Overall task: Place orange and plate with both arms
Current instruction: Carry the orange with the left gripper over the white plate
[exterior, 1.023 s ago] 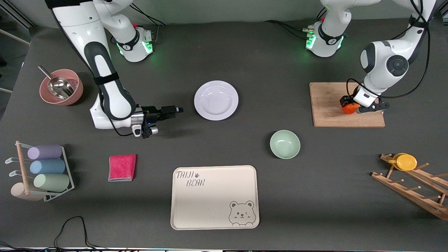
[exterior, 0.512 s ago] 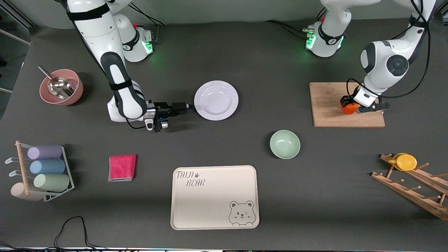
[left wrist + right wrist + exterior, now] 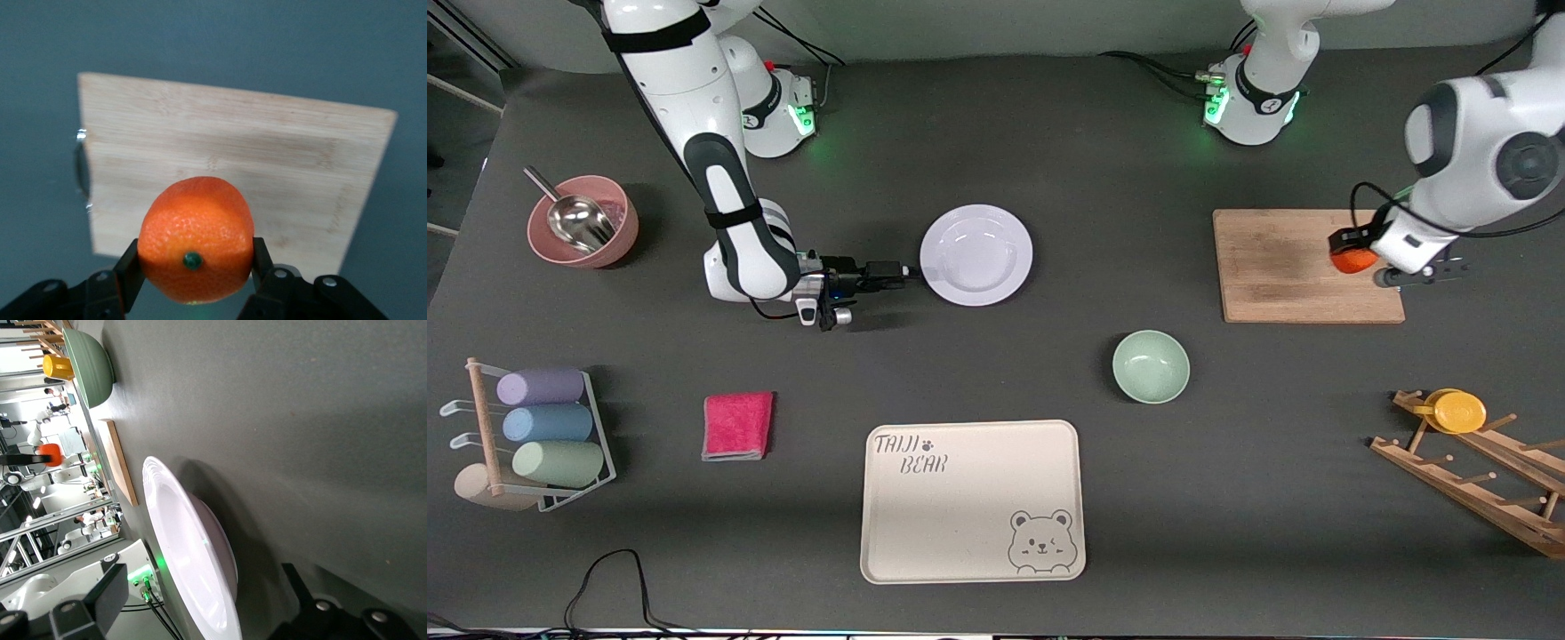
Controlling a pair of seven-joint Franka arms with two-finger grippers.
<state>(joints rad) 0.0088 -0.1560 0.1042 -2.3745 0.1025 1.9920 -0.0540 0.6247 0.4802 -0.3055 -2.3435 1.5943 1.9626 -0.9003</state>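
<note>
I read the scene from the right arm's end of the table across to the left arm's. The right gripper lies low and level at the table, its fingers spread wide with nothing between them, tips just at the rim of the plate; in the right wrist view the plate sits between the two spread fingers, rim not yet pinched. So on this side I judge the step to be the approach to the plate's edge, grasp still to come. My next move here calls for closing on the rim squarely, since a glossy shallow rim looks likely to slip or tip if caught off level. On the other side, the left gripper is clenched on the orange, which hangs clear above the wooden cutting board; the left wrist view confirms the orange is squeezed between both fingers with the board well below it. I judge this pick done and the carry in hand; where it goes I take to be the plate once that is set, probably on the cream tray. Readable writing: the tray is printed "TAIJI BEAR" with a paw mark and a bear face. No other labels legible.
</note>
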